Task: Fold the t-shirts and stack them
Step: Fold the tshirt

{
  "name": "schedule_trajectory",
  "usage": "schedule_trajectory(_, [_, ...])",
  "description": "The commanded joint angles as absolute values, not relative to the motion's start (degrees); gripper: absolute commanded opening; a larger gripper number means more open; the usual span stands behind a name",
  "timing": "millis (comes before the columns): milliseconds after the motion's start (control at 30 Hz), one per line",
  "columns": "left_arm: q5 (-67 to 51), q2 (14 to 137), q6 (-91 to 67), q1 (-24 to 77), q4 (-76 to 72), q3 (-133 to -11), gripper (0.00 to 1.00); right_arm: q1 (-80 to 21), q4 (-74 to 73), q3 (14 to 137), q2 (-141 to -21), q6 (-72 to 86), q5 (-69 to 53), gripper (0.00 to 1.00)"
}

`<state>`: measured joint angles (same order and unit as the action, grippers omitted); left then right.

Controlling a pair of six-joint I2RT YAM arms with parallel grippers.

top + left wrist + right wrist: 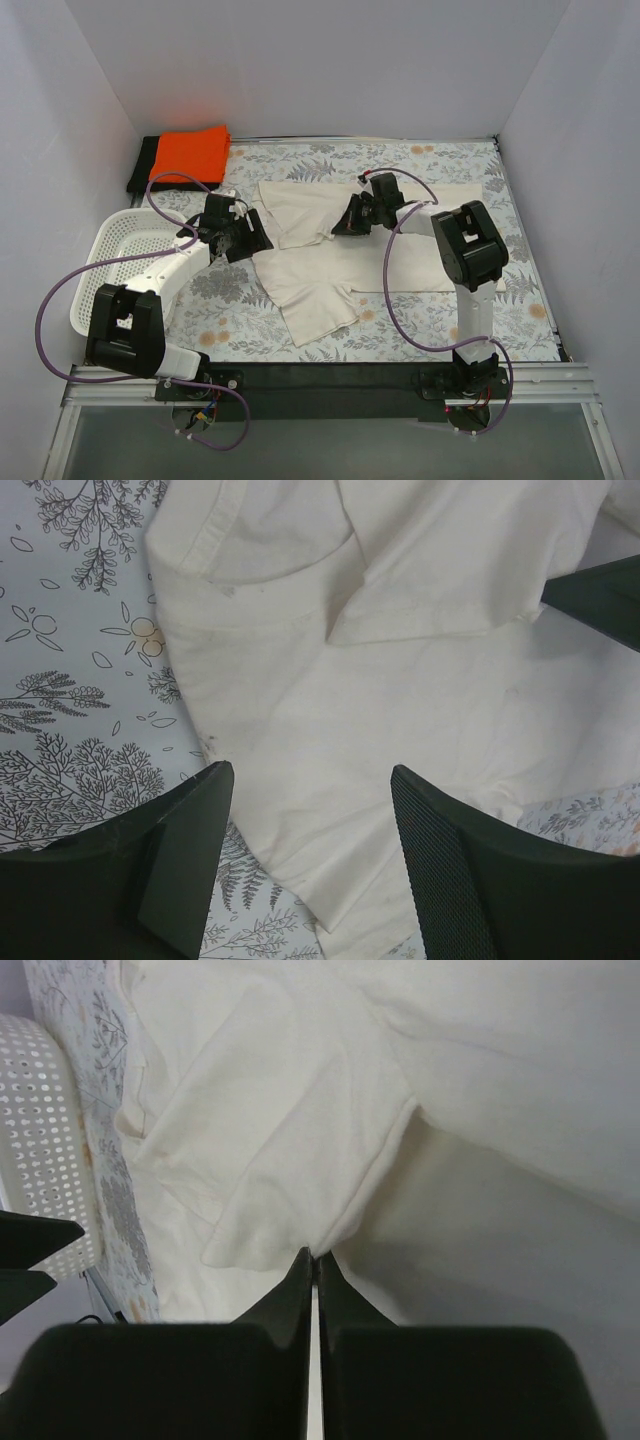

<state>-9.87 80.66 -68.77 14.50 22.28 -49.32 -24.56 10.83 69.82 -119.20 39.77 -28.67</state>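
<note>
— Cream t-shirt is lying spread across the middle of the flowered table cover, rumpled and partly folded over itself. Where are the arms working?

— Both are leaning in over it. The left gripper is hanging above the shirt's left edge with its jaws standing wide apart, gripping nothing (the cloth is showing between the fingers, lying flat beneath them).

— And the right one?

— The right gripper is pressing its fingers tight together, with the tips sitting right at the hem of a folded-over flap near the shirt's upper middle. Whether any fabric is being pinched between them, I cannot tell.

— What about the other shirts?

— The orange t-shirt is sitting folded in the far left corner, resting on the black t-shirt, which is peeking out along its left side. The white perforated basket is standing at the table's left edge, just beside the left arm.
</note>
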Motion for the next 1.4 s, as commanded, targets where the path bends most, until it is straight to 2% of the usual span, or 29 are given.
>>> schedule_trajectory(0, [-9.3,79.0,-67.9,14.9,22.6,-49.8,0.59,-23.6,0.9,76.4,-117.2,36.4,-30.1,0.01])
schedule_trajectory(233, [-9.3,79.4,-68.1,14.8,22.5,-50.0,0.5,-22.9,-15.0,84.4,-118.1,31.8,-30.1,0.01])
schedule_trajectory(467, [-9.4,80.2,-68.6,14.8,22.4,-50.5,0.49,-22.3,-26.1,90.4,-120.4,26.0,-27.9,0.01])
schedule_trajectory(567, [-10.0,80.5,-69.2,14.8,22.5,-50.7,0.49,-22.1,-26.9,90.7,-121.0,25.1,-27.2,0.01])
schedule_trajectory(700, [-11.1,81.1,-70.5,14.8,22.3,-51.0,0.52,-22.1,-28.6,90.4,-122.7,23.9,-28.4,0.07])
schedule_trajectory(733, [-11.2,81.6,-70.7,14.9,22.2,-51.0,0.53,-22.1,-28.4,90.1,-122.8,23.7,-28.4,0.13])
schedule_trajectory(800, [-12.5,82.2,-71.8,14.9,21.1,-51.2,0.56,-22.1,-28.1,89.7,-122.8,23.4,-28.0,0.15])
schedule_trajectory(833, [-12.8,82.8,-72.2,15.0,20.6,-51.2,0.57,-22.1,-27.9,89.6,-122.7,22.9,-27.9,0.21])
schedule_trajectory(967, [-13.4,85.3,-73.6,16.0,16.8,-51.8,0.61,-22.1,-24.9,88.3,-121.6,22.4,-28.7,0.34])
schedule_trajectory(1200, [-14.6,91.7,-75.4,17.1,12.6,-54.6,0.61,-22.1,-21.0,84.4,-119.5,22.8,-29.3,0.35])
schedule_trajectory(1367, [-14.6,95.4,-75.5,17.8,11.3,-57.1,0.58,-21.8,-20.2,83.3,-119.4,22.9,-29.5,0.31])
